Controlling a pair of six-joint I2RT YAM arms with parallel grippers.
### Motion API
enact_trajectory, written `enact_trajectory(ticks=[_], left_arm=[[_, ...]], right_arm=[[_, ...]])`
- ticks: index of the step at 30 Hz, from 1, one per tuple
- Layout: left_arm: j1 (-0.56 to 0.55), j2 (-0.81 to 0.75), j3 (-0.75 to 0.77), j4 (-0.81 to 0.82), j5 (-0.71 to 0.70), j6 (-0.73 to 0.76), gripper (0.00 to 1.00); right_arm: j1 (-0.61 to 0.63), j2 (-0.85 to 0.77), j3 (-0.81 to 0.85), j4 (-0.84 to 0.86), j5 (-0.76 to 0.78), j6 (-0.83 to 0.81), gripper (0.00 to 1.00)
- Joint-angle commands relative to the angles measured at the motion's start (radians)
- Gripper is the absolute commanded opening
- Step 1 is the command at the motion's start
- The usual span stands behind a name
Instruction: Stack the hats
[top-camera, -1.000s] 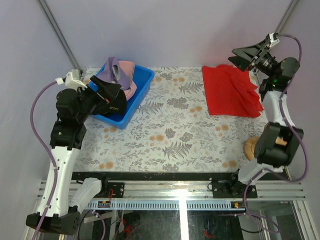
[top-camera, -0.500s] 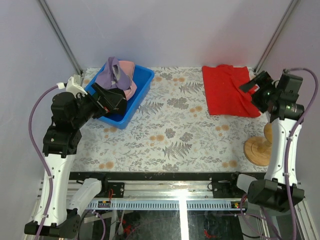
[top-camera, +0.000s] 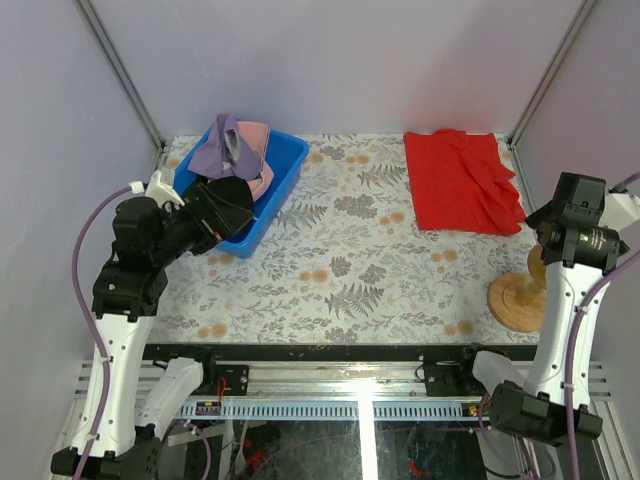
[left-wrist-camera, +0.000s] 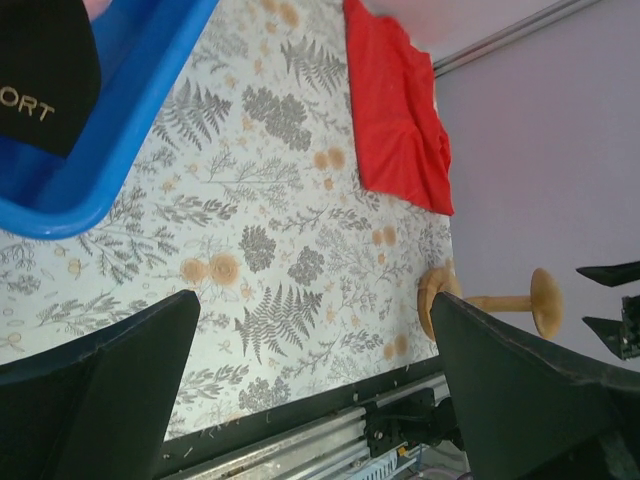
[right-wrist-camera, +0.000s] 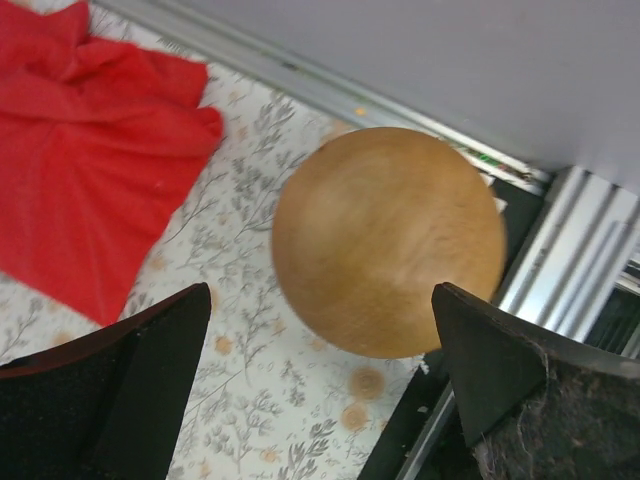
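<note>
Three hats lie in the blue bin (top-camera: 288, 160) at the back left: a lavender cap (top-camera: 212, 152), a pink cap (top-camera: 260, 150), and a dark cap with white lettering (left-wrist-camera: 40, 85) at the bin's near end. My left gripper (top-camera: 218, 208) hovers over that near end, partly covering the dark cap from above. In its wrist view, the left gripper (left-wrist-camera: 315, 300) is open and empty, with the dark cap up and to its left. My right gripper (right-wrist-camera: 320, 300) is open and empty too, right above the round top of the wooden stand (right-wrist-camera: 385, 240).
A red cloth (top-camera: 462, 180) lies crumpled at the back right. The wooden stand's base (top-camera: 515, 300) sits near the table's front right edge. Bare flowered tablecloth (top-camera: 350, 260) spans the middle. Purple walls and metal rails close in the sides.
My right arm swung down from high at the back right, above the red cloth, to just over the wooden stand. My left arm shifted slightly nearer over the bin's front corner. Both grippers stayed open.
</note>
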Motion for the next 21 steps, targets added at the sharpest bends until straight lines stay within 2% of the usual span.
enact_trajectory(ticks=[1, 8, 17, 21], left_arm=[[-0.004, -0.016, -0.022, 0.012, 0.051, -0.010, 1.00], [-0.004, -0.017, 0.023, -0.065, 0.029, 0.034, 1.00], [-0.003, -0.013, 0.003, -0.066, 0.028, 0.034, 1.00], [-0.003, -0.002, -0.007, -0.049, 0.023, 0.021, 1.00]], right_arm=[[-0.003, -0.049, -0.016, -0.058, 0.205, 0.043, 0.99], [-0.022, -0.081, -0.054, -0.026, 0.247, 0.029, 0.99], [-0.119, -0.047, -0.047, 0.001, 0.256, 0.006, 0.99], [-0.191, -0.026, -0.056, 0.004, 0.174, 0.046, 0.99]])
